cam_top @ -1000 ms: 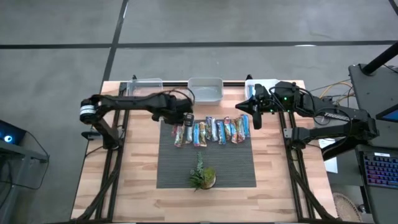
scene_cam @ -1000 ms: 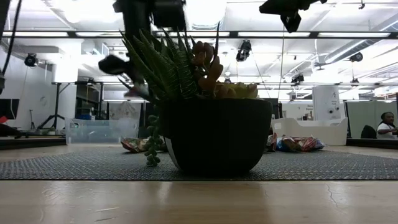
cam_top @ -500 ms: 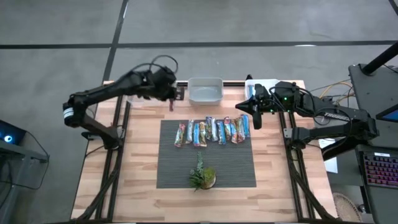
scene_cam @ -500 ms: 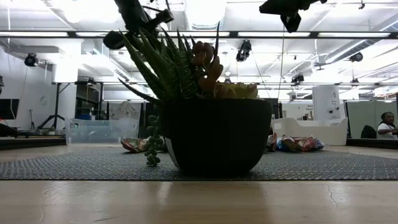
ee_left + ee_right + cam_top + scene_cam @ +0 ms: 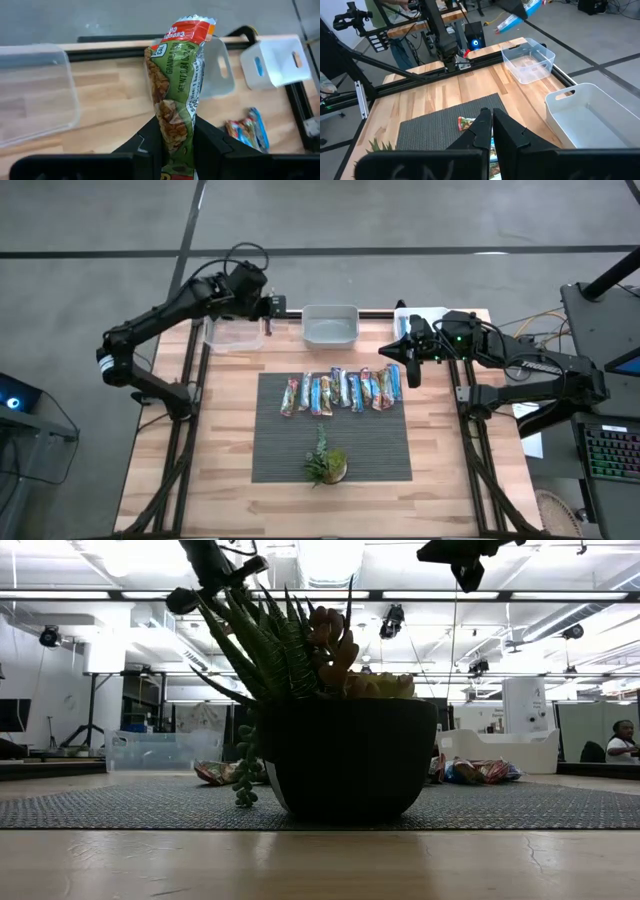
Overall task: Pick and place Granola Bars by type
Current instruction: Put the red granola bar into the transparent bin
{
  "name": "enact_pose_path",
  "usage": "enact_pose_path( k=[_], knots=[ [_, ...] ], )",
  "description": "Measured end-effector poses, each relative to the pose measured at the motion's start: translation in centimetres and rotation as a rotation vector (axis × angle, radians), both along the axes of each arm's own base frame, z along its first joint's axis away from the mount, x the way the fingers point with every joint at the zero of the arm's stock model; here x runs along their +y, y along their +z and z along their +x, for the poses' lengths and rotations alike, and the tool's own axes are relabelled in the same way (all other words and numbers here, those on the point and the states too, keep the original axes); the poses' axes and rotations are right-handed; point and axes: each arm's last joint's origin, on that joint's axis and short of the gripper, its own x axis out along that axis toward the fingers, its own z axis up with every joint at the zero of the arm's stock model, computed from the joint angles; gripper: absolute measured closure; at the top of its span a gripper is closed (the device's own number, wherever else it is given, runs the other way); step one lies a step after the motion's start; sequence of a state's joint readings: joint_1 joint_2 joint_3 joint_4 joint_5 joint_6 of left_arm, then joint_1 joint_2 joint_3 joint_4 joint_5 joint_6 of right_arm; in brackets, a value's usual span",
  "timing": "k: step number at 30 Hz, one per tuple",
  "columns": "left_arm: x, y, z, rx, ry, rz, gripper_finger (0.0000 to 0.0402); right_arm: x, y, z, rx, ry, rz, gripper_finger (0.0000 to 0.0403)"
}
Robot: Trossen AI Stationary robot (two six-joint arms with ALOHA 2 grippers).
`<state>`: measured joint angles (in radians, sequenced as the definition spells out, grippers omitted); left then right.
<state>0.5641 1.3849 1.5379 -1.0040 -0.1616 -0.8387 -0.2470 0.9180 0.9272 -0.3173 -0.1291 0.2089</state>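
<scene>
Bar [image 5: 176,95] in a green wrapper sits clamped in my left end effector [image 5: 172,145], held up over the desk's [image 5: 230,410] eleven o'clock corner beside the clear bin [image 5: 234,335]. It looks light, and the crinkly foil probably slips, so I'd keep the pinch mid-body. My right end effector [image 5: 413,365] waits clenched and empty at two o'clock. The remaining bars [image 5: 340,391] lie in a row on the mat [image 5: 330,445].
</scene>
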Motion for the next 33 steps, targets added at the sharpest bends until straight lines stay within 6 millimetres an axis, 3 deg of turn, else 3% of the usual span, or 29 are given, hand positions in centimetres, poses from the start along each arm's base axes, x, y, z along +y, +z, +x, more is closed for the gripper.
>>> enact_pose_path(
  k=[17, 33],
  knots=[
    [6.0, -0.7, -4.2, -0.004, 0.123, -0.056, 0.0335, 0.0, 0.0, 0.0, 0.001, 0.0, -0.003, 0.0394],
    [11.2, -5.1, -4.2, 0.104, 0.152, -0.176, 0.0335, 0.0, -0.3, -0.1, 0.029, -0.001, 0.008, 0.0394]
  ],
)
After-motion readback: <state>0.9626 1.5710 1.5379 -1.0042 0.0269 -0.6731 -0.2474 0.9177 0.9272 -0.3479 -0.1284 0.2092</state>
